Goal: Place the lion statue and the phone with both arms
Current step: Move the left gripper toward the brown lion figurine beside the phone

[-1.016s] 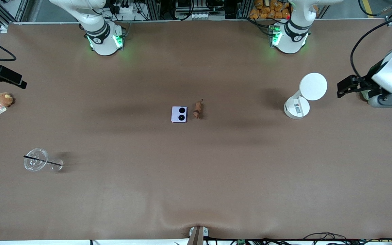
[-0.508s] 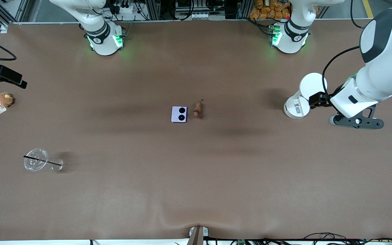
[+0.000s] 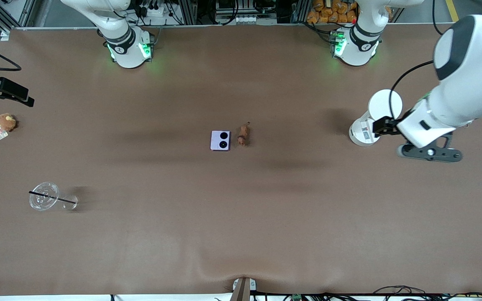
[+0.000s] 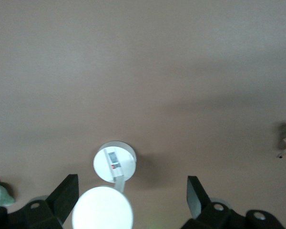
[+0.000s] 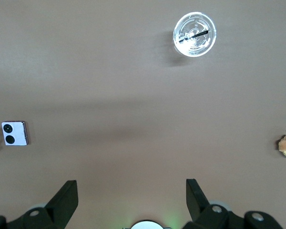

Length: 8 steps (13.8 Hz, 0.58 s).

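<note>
We see phone (image 3: 220,140) and lion statue (image 3: 243,135) side by side mid-table, well apart from open left gripper (image 4: 132,195) and open right gripper (image 5: 131,199); statue's long axis runs toward the bases.

White glossy arms, black joint bands, green base lights, black cables, dark pincer fingers (image 4: 63,195)

White lamp standing toward the left arm's end of the brown table (image 3: 241,230); clear plastic cup (image 3: 44,196) with black straw (image 3: 52,197) and brown plush (image 3: 6,122) toward the right arm's end.
</note>
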Available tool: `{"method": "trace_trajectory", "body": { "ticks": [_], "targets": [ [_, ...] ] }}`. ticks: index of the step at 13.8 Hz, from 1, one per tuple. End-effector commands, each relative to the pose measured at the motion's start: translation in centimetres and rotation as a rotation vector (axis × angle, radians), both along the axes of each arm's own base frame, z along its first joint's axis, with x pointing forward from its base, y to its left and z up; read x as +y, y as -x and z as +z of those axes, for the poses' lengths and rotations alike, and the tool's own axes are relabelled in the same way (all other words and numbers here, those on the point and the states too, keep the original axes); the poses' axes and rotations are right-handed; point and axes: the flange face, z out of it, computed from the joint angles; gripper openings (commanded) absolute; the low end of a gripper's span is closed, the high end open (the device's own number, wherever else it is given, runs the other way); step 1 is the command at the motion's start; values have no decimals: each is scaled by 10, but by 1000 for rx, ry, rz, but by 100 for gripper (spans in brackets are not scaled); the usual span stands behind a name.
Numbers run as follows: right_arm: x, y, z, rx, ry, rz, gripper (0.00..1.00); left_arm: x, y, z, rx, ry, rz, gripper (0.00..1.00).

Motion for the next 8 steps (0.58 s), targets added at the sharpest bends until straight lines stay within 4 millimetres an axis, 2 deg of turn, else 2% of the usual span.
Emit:
{"method": "trace_trajectory", "body": {
  "ticks": [1,3,5,7,8],
  "targets": [
    [3,5,5,2,5,5,100,-60,4,-19,-4,-19,48,100],
    [2,7,5,11,4,4,100,-86,3,-37,5,-21,24,100],
    [0,12,8,19,4,0,100,-99,-2,-51,10,-10,14,100],
    [2,10,6,16,3,3,100,-145,3,-65,3,-14,38,100],
    [3,9,2,21,4,5,100,-160,1,-74,5,-21,77,100]
  ]
}}
